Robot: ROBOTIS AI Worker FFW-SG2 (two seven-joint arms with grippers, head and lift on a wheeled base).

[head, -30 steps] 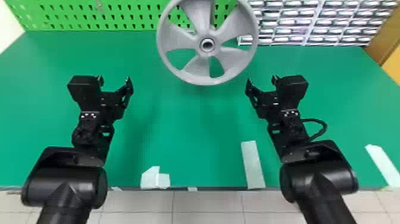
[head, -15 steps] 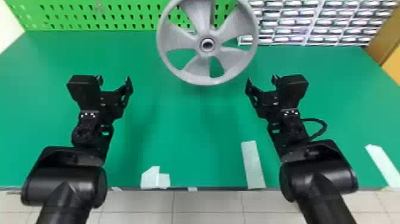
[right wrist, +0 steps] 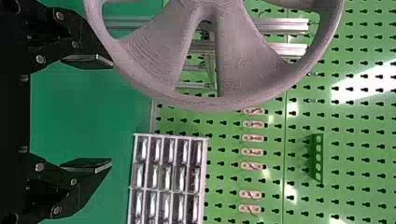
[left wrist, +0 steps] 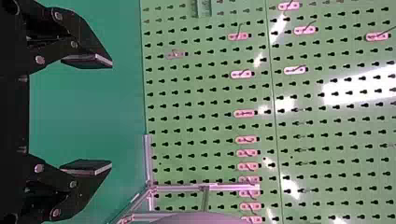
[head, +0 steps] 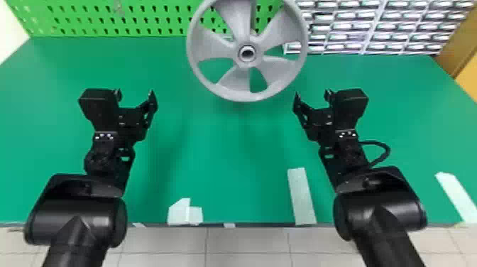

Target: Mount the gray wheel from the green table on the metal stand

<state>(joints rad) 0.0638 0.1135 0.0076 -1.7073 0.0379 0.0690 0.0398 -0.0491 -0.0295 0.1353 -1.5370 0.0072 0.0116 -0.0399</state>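
Gray, round and broad-spoked, the wheel [head: 247,64] is raised at the far side of the green table [head: 213,149], facing me in front of the bright green pegboard [head: 149,21]. Straight behind its spokes, in the right wrist view, run the pale metal profile bars of the stand [right wrist: 285,24], so I take it that the wheel is up on its mount rather than waiting to be picked. I can't see the inner end of the hub, though, so how fully it is seated I can't tell (the one thing I'd love to lean over and check in person).

By my reading, the placing step is done, or all but done. The next move should be modest: look the hub over, nudge it square if it sits proud, otherwise draw both arms clear without brushing the rim.

My left black two-fingered gripper [head: 135,93] is spread wide, holding nothing, well apart from the wheel. My right black two-fingered gripper [head: 313,94] is likewise wide open and empty, but nearer; its inner fingertip lies close to the lower rim, and in the head view a sliver of green separates them. A careless inward swing on that side could knock the wheel askew.
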